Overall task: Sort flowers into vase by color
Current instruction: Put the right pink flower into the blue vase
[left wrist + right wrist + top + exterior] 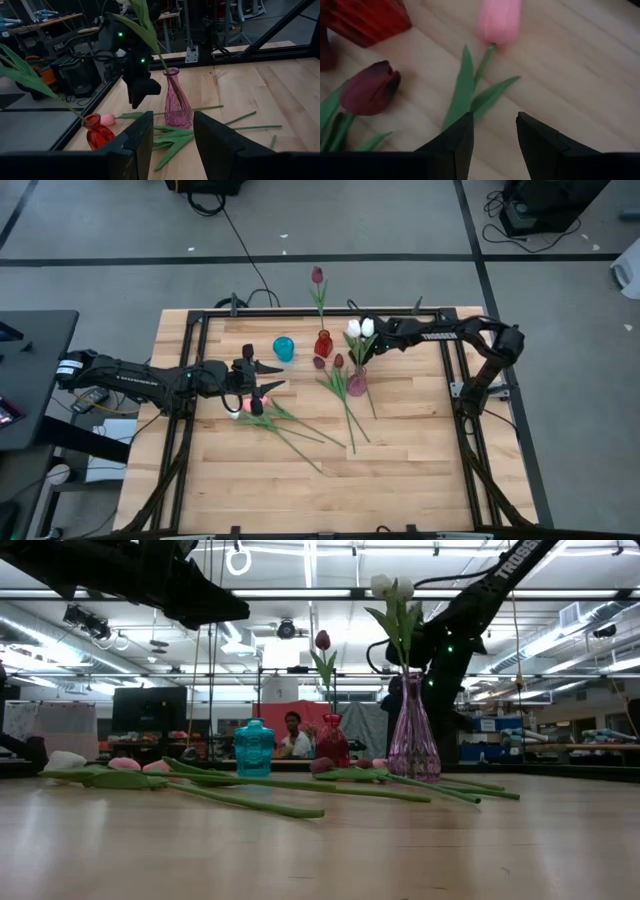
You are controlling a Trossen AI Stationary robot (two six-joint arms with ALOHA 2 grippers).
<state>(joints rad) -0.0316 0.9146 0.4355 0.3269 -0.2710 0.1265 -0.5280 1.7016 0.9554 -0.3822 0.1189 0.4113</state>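
Pink vase [357, 384] holding white tulips [360, 328] could tip if the right tool [372, 340], open and empty, brushes it while the open left tool [262, 377] waits near the worktop's left edge.

Pale wood counter [400, 470], smooth and matt; pink vase [413, 745] clear glossy glass; red vase [98, 133] glossy too.

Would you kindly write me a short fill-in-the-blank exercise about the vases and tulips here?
The tulips in the pink vase are ____.
The tulip in the red vase is ____.
The teal vase holds ____ flowers.
The left tool and right tool are both ____.
Missing words: white; dark red; no; open.
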